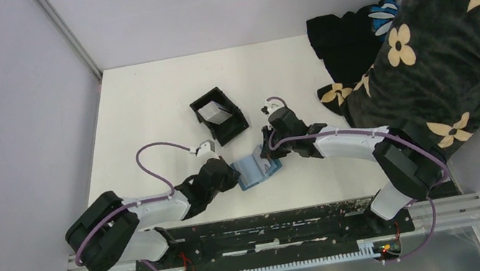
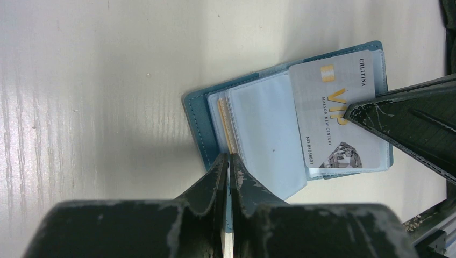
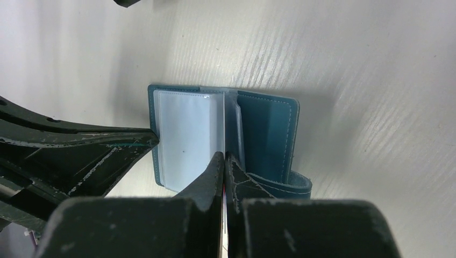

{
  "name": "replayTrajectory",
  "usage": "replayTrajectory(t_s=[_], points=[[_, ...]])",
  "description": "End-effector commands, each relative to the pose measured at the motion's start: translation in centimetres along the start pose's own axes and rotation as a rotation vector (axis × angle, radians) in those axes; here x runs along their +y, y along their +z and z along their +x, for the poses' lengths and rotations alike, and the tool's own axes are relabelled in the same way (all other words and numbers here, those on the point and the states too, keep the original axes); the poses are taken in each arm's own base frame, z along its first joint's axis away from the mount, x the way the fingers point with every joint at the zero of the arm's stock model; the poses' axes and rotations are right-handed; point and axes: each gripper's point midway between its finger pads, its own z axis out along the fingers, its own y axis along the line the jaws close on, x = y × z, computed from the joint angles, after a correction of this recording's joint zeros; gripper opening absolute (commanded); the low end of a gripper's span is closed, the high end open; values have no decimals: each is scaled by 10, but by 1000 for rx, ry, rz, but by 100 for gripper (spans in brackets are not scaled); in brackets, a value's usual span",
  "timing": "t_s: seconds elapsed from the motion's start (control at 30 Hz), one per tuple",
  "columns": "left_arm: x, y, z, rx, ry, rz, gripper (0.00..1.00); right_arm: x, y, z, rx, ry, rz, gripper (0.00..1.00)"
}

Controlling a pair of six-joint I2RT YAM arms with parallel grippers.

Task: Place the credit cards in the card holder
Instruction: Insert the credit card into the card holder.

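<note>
Teal-blue folding card holder (image 1: 255, 169) lies open on white table (image 1: 145, 107), between both arms, clear plastic sleeves showing. Grey-white credit card with gold VIP print (image 2: 336, 107) sits in a sleeve. Left gripper (image 2: 228, 161) clamped nearly together at holder's near edge; thin pale sliver between jaws, cannot tell if it's a card. Right gripper (image 3: 225, 157) clenched tight, tips on the sleeves; pinching a leaf or not, unclear. More grey cards (image 1: 217, 113) in black open box (image 1: 235, 125) just behind.
</note>
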Motion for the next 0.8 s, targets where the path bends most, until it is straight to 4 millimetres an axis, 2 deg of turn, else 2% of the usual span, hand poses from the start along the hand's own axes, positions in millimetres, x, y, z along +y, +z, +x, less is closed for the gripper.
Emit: replayTrajectory(t_s=[0.0, 0.47, 0.77], points=[[-1, 0, -3, -22, 10, 3, 11, 9, -9, -14, -55, 4, -30, 1], [0, 2, -1, -17, 9, 0, 11, 7, 0, -2, -37, 40, -52, 1], [3, 2, 2, -10, 9, -4, 10, 8, -2, -4, -54, 55, -65, 1]])
